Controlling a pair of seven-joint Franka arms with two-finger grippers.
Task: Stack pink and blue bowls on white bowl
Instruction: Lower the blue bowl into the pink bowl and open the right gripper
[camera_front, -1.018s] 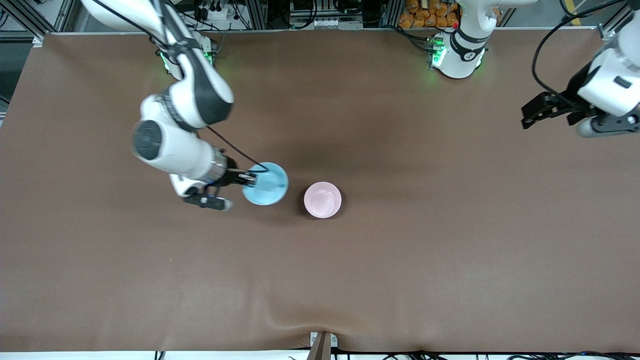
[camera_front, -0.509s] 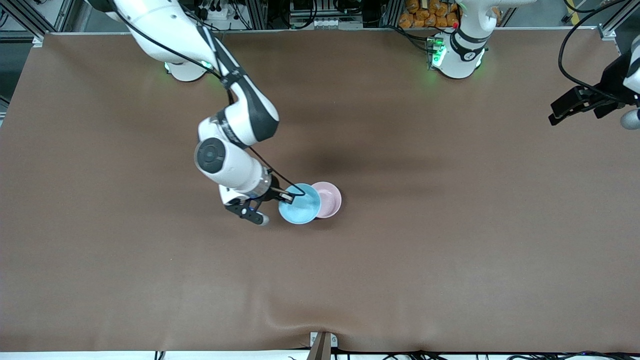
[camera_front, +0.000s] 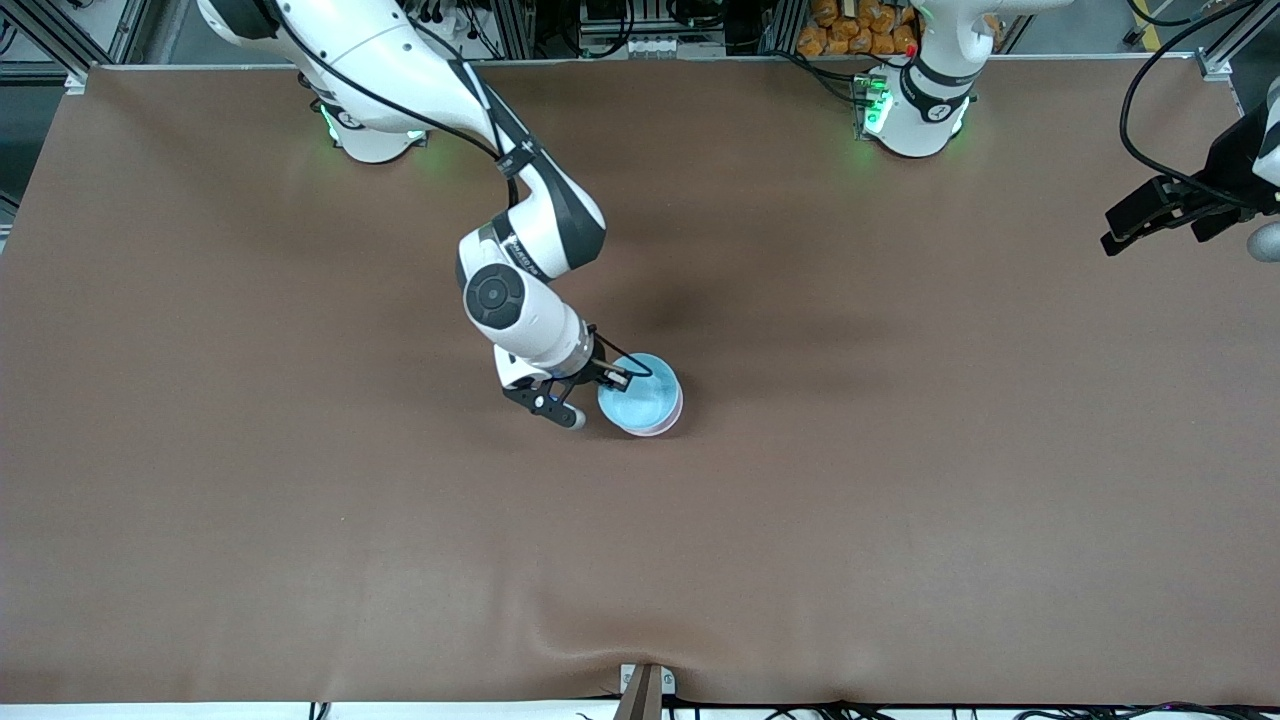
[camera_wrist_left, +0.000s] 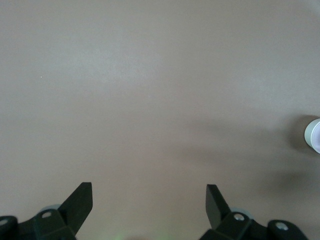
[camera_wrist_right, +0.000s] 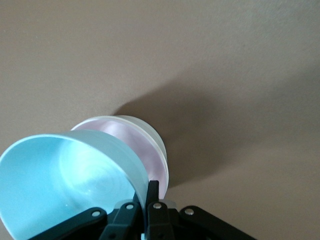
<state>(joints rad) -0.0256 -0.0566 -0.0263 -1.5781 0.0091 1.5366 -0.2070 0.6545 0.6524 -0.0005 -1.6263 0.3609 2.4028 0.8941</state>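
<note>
**Stacking nearly done: blue bowl held over the pink one**

Hovering at the middle of the brown tabletop (camera_front: 900, 500), the right gripper (camera_front: 622, 378) holds the glossy sky-blue round bowl (camera_front: 640, 398) directly over the glossy pale pink round bowl (camera_front: 660, 428). From the front view only a thin pink crescent shows under the blue bowl's rim, on the side nearer the camera.

The right wrist view shows more. The blue bowl (camera_wrist_right: 65, 185) is tilted and sits above the pink bowl (camera_wrist_right: 135, 145), not yet nested in it. A pale white rim (camera_wrist_right: 156, 136) shows just outside the pink one, which suggests the pink bowl already rests inside the glossy white round bowl. By that reading the pink bowl is stacked, and what is left is to lower the blue bowl into it and let go.

The right jaws are closed tight on the blue bowl's rim, one finger inside the wall and one outside.

The left gripper (camera_front: 1150, 215) waits in the air over the left arm's end of the tabletop. Its jaws stand wide apart in the left wrist view, around bare tabletop, holding nothing. A small pale round object (camera_wrist_left: 313, 135) shows at the edge of that view; I cannot tell what it is.
</note>
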